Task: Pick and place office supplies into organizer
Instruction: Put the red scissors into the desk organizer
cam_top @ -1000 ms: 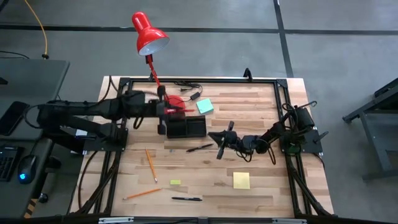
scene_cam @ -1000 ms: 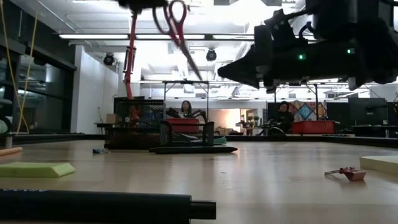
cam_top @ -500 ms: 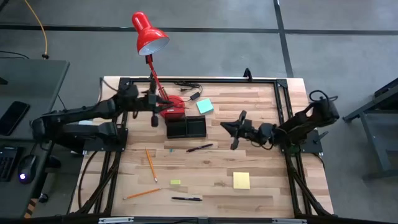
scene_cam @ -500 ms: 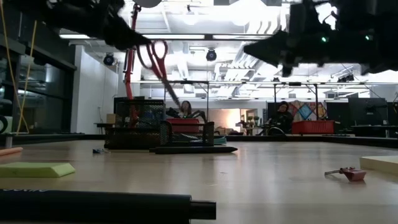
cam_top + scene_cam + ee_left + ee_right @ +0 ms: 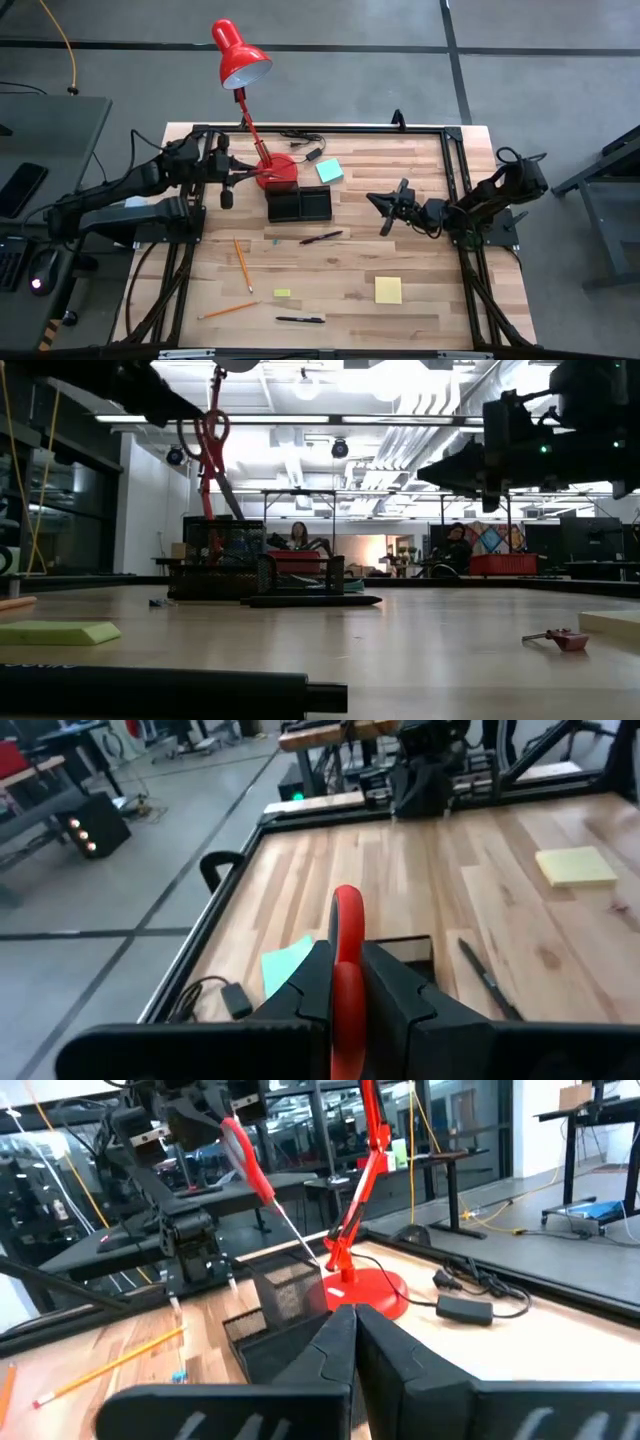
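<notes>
The red-handled scissors (image 5: 214, 442) hang in the air left of the organizer (image 5: 299, 205), a black two-compartment tray near the lamp base. My left gripper (image 5: 231, 180) is shut on them; the red handle (image 5: 347, 925) shows between its fingers. My right gripper (image 5: 377, 200) hovers shut to the right of the organizer and holds nothing. A teal pad (image 5: 330, 171), a yellow pad (image 5: 388, 290), two pens (image 5: 320, 238) (image 5: 300, 320), two pencils (image 5: 243, 264) (image 5: 228, 311) and a yellow-green piece (image 5: 282, 293) lie on the table. My left gripper pinches the scissors' red handle (image 5: 346, 910) between its two fingers, coming nearly level from the table's left side. The scissors are lifted clear. Their blades (image 5: 295, 1230) slant down from the handle toward the organizer.
The red desk lamp stands with its round base (image 5: 278, 172) right behind the organizer and its arm rising over the far left. A black cable with plug (image 5: 305, 150) lies at the far edge. Bare wood lies between the organizer and the near-side supplies.
My left gripper has carried the scissors from above the organizer toward the table's left edge and sunk a little. My right gripper has drawn back toward the table's right edge.
</notes>
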Controlling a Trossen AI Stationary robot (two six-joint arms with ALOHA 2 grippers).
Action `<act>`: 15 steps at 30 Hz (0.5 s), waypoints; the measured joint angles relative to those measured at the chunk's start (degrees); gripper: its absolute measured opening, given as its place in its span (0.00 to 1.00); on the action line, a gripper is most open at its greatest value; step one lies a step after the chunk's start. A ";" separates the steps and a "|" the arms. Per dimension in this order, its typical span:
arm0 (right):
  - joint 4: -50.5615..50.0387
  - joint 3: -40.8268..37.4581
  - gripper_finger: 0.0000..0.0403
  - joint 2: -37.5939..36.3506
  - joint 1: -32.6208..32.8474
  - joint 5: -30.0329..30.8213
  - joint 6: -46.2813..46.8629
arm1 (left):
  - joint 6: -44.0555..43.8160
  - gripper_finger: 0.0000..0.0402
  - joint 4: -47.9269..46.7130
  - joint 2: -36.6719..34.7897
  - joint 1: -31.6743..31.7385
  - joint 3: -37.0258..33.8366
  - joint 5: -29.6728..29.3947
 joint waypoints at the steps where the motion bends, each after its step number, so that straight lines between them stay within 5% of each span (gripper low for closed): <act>1: -0.24 0.28 0.00 0.00 0.01 0.00 -0.29 | 0.01 0.05 -0.02 0.00 -0.01 0.00 0.07; 7: -2.19 2.10 0.00 0.00 0.00 0.00 -1.49 | 1.40 0.05 -6.59 1.36 0.00 0.00 -0.70; 15: -4.71 2.19 0.00 0.02 -0.07 0.01 -0.06 | 1.51 0.05 -2.79 0.45 0.00 0.01 -2.30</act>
